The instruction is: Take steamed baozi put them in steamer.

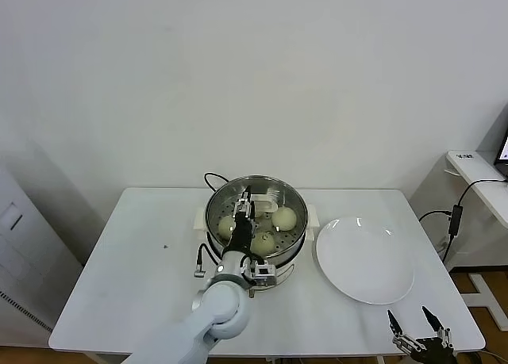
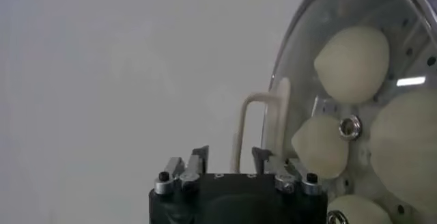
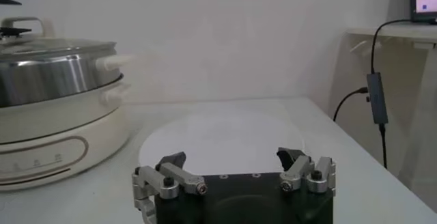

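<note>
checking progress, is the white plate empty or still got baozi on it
Empty: the white plate is bare, and the baozi sit in the steamer.

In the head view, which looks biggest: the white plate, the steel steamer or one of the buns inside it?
1. Steamer and plate: about alike across, too close to rank.
2. A bun: far smaller; several fit side by side in the steamer, under its glass lid.

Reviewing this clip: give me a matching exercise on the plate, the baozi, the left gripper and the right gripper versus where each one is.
Things:
1. plate
2. steamed baozi
3. left gripper
4. right gripper

Places:
A. low at the table's near right corner
B. over the steamer, at the glass lid
C. inside the steamer
D. on the table right of the steamer

Pairs: 1-D, 2-C, 3-B, 4-A
</note>
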### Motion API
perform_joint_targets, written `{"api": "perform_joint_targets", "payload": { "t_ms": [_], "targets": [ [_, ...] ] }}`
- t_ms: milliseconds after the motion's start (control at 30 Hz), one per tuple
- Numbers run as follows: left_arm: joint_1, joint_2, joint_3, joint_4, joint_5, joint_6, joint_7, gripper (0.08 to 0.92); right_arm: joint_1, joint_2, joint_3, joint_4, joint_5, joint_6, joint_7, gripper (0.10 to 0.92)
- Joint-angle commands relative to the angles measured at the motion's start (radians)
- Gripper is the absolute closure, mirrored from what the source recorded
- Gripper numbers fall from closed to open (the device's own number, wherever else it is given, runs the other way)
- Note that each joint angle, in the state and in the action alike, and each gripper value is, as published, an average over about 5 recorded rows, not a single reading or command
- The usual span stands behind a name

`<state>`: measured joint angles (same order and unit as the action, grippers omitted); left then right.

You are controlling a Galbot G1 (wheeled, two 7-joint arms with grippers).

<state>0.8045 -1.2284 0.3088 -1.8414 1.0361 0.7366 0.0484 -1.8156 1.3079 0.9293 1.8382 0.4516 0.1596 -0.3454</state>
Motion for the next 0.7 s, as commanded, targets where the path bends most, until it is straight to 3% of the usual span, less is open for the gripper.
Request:
{"api": "perform_joint_targets", "payload": {
  "t_ms": [33,267,467,700],
  "targets": [
    [0.092,0.082,-0.064,-0.22,-0.224,-0.052,-0.072,0.37,0.014,-0.01,-0.014,0.008,0.023,-0.002,0.013,0.203],
    [0.212,0.103,-0.252,-0.286,-0.411,-0.311,-0.187,0.194,0.115,-0.069,-0.062,0.076,0.096,-0.025,0.118,0.203],
    [0.3,0.119,-0.452,-0.288,-0.633,-0.546,-0.263,0.177,0.233,-0.108,-0.136,0.086,0.068,-0.06,0.226,0.203],
    [0.458,0.004,-0.708,-0.236,-0.86,-0.801,-0.13,0.177,0.282,-0.102,-0.208,0.088,0.065,-0.094,0.267,0.203]
  ]
}}
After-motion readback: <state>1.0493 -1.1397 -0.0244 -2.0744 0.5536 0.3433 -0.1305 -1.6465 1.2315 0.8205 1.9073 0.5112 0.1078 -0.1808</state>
